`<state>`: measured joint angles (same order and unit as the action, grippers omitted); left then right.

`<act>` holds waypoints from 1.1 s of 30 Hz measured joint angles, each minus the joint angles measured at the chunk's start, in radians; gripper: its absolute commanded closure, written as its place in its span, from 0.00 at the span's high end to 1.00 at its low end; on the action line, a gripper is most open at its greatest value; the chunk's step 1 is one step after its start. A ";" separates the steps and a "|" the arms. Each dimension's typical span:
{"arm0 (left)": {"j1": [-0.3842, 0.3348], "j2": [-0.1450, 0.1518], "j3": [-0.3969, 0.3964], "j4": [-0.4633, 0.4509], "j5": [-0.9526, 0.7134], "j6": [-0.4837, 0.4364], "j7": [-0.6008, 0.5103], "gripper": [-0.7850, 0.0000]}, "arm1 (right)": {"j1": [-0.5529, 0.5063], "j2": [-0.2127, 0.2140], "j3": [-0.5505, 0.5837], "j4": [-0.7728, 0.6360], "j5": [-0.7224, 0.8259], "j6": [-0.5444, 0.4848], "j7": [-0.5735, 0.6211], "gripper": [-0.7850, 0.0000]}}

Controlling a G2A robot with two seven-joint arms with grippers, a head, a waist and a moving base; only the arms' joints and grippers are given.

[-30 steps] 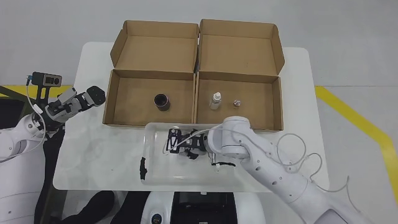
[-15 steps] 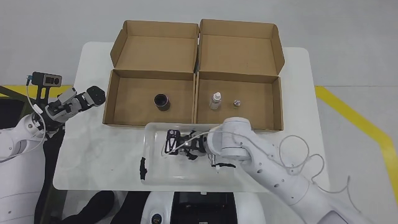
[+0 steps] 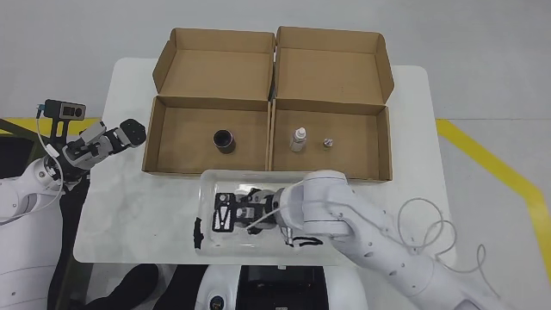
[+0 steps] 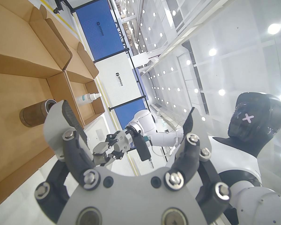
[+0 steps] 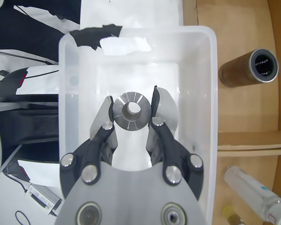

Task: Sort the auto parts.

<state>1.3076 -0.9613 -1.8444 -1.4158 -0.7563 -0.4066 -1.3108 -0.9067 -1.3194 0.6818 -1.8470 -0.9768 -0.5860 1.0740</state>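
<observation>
Top view has two open cardboard boxes side by side on the far half of the white table [image 3: 129, 215]. The left box [image 3: 172, 151] holds a brown cylindrical bearing [image 3: 225, 141]. The right box [image 3: 366, 151] holds a small clear bottle [image 3: 298, 139] and a tiny metal piece [image 3: 327, 143]. A clear plastic bin [image 3: 258, 173] sits against the boxes' near walls, with black tape [image 3: 198, 232] on its left rim.

The right gripper [image 3: 220, 211] is raised above the bin, its arm covering the bin's right half. In the right wrist view it [image 5: 132, 105] is narrowed around a metal ring [image 5: 131, 110] above the bin floor, with both finger pads [image 5: 154, 99] against the ring's sides, grasping it.

The left gripper [image 3: 129, 133] hangs just left of the left box, spread wide and holding nothing.
</observation>
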 measured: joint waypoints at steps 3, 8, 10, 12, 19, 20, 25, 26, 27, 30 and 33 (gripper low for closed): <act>0.000 0.000 0.000 0.000 0.000 0.000 0.000 1.00 | 0.019 -0.005 -0.014 -0.022 0.004 0.017 0.012 0.00; 0.000 0.000 0.000 0.000 0.000 0.000 0.000 1.00 | 0.066 -0.018 -0.031 -0.018 0.016 0.042 0.015 0.00; 0.000 0.000 0.000 0.000 0.000 0.000 0.000 1.00 | 0.089 -0.024 -0.032 -0.003 0.028 0.051 0.002 0.00; 0.000 0.000 0.000 0.000 0.000 0.000 0.000 1.00 | 0.112 -0.030 -0.032 0.012 0.040 0.057 -0.013 0.00; 0.000 0.000 0.000 0.000 0.000 0.000 0.000 1.00 | 0.182 -0.051 -0.038 0.067 0.046 0.088 -0.059 0.00; 0.000 0.000 0.000 0.000 0.000 0.000 0.000 1.00 | 0.190 -0.054 -0.038 0.076 0.043 0.093 -0.067 0.00; 0.000 0.000 0.000 0.000 0.000 0.000 0.000 1.00 | 0.241 -0.070 -0.043 0.140 0.011 0.129 -0.100 0.00; 0.000 0.000 0.000 0.000 0.000 0.000 0.000 1.00 | 0.250 -0.073 -0.043 0.154 0.006 0.136 -0.106 0.00; 0.000 0.000 0.000 0.000 0.000 0.000 0.000 1.00 | 0.261 -0.076 -0.042 0.172 0.001 0.144 -0.114 0.00; 0.000 0.000 0.000 0.000 0.000 0.000 0.000 1.00 | 0.287 -0.084 -0.039 0.210 -0.009 0.159 -0.118 0.00; 0.000 0.000 0.000 0.000 0.000 0.000 0.000 1.00 | 0.311 -0.089 -0.033 0.237 -0.013 0.170 -0.107 0.00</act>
<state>1.3076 -0.9613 -1.8444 -1.4158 -0.7563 -0.4066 -1.3108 -0.5961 -1.4085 0.6488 -1.6097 -0.9901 -0.4159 0.9671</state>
